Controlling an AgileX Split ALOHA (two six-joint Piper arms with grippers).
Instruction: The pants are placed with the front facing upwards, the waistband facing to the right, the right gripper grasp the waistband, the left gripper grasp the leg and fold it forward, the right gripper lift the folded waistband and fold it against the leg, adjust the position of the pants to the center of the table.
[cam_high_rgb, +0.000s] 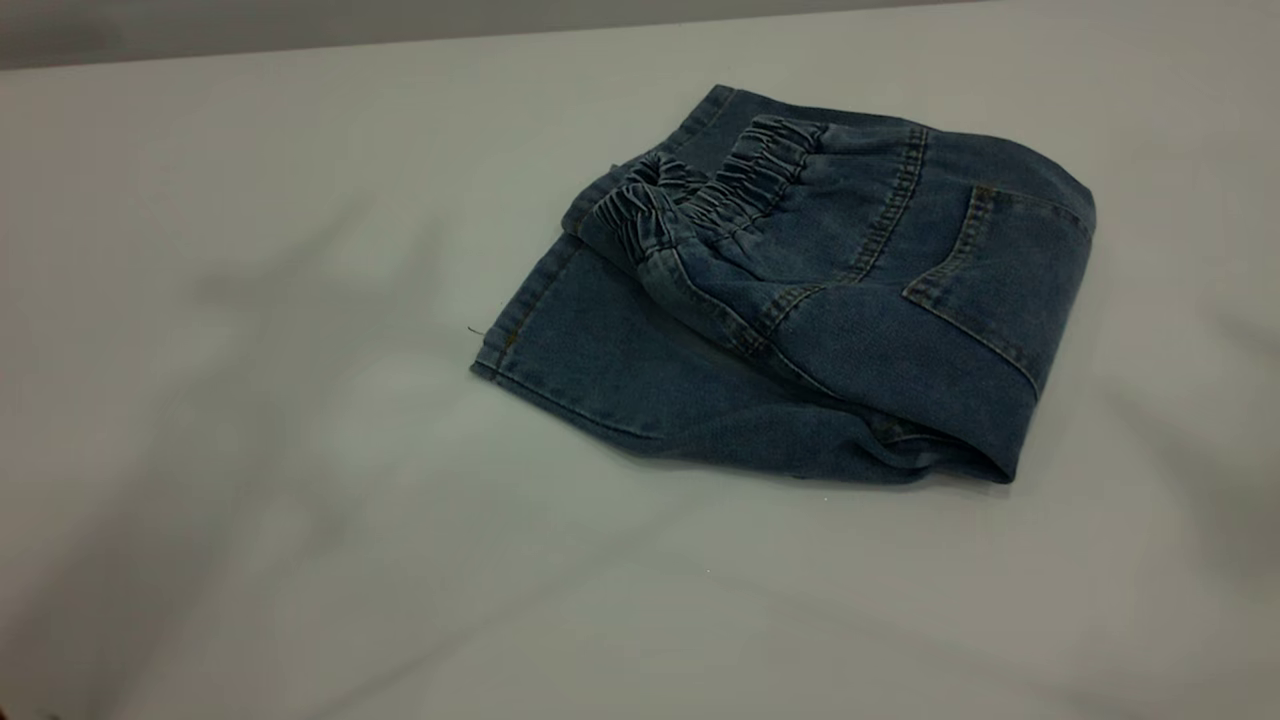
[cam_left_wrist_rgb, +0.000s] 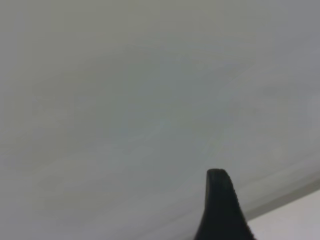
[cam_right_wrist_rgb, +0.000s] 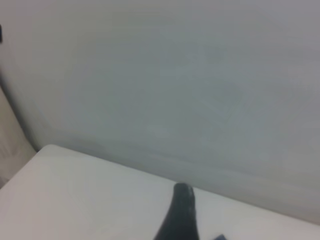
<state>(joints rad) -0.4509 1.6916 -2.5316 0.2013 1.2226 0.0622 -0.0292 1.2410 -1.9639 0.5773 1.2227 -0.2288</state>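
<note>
Already the pants (cam_high_rgb: 800, 330) lie folded into a compact bundle on the tabletop (cam_high_rgb: 250, 450), sitting toward two o'clock of its middle in the exterior view, with the waistband (cam_high_rgb: 720, 190) laid over onto the leg fabric and its ruched edge pointing toward ten o'clock. Neither of my arms shows in that view. My left claw (cam_left_wrist_rgb: 220, 205) appears in its own wrist view only as one dark fingertip against a pale surface, and my right claw (cam_right_wrist_rgb: 181, 212) likewise as a single dark tip above a white edge, so I cannot tell whether either is spread or pressed together; neither holds any cloth that I can see. I judge both folds done and only the centring left. The denim looks soft but fairly thick, likely to hold its creases yet slide layer over layer if dragged by one corner. I would take hold at the thick folded edge near four o'clock, pinching all layers together, or at the gathered waistband where the elastic gives a firm ridge, and draw the bundle toward eight o'clock.
</note>
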